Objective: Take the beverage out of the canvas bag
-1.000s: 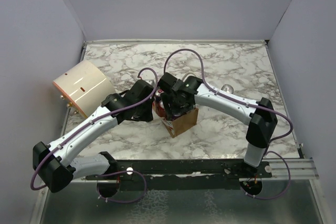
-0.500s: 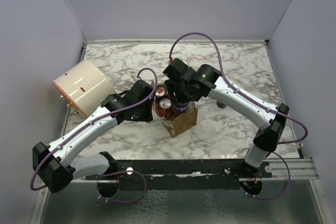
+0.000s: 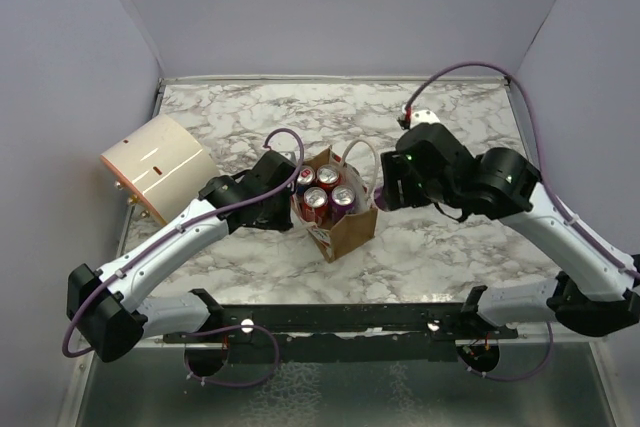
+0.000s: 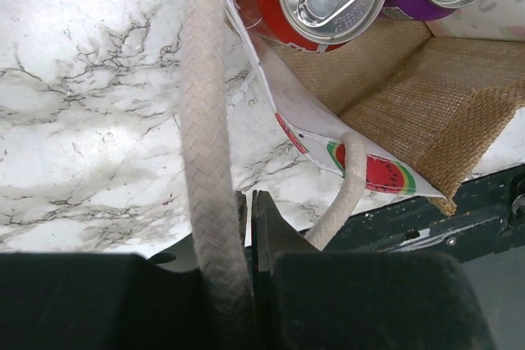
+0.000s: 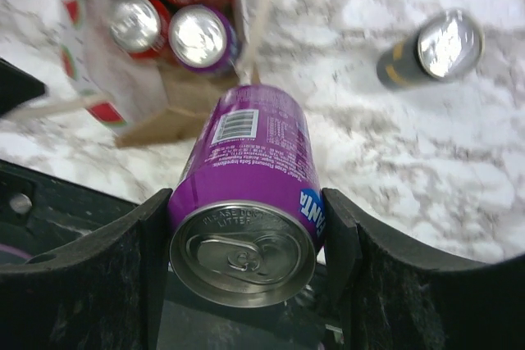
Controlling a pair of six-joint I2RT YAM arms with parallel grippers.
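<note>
The canvas bag (image 3: 350, 232) stands upright at the table's centre with several cans (image 3: 318, 198) upright in it. My left gripper (image 3: 288, 199) is at the bag's left rim. In the left wrist view, my left gripper (image 4: 250, 206) is shut on the bag's white rope handle (image 4: 205, 120). The beverage, a purple can (image 5: 246, 161), is gripped between the fingers of my right gripper (image 5: 246, 202). It hangs above the marble to the right of the bag (image 5: 176, 100). From above, my right gripper (image 3: 385, 192) hides the can.
A cream cylinder (image 3: 155, 167) lies at the table's left edge. A dark can with a yellow band (image 5: 431, 55) stands on the marble beyond the purple can. Grey walls close in the table on three sides. A black rail (image 3: 340, 317) runs along the near edge.
My right arm has risen from the bag's mouth and swung right, carrying the purple can out. The cans left inside are now uncovered. The left arm has held its grip in place.
</note>
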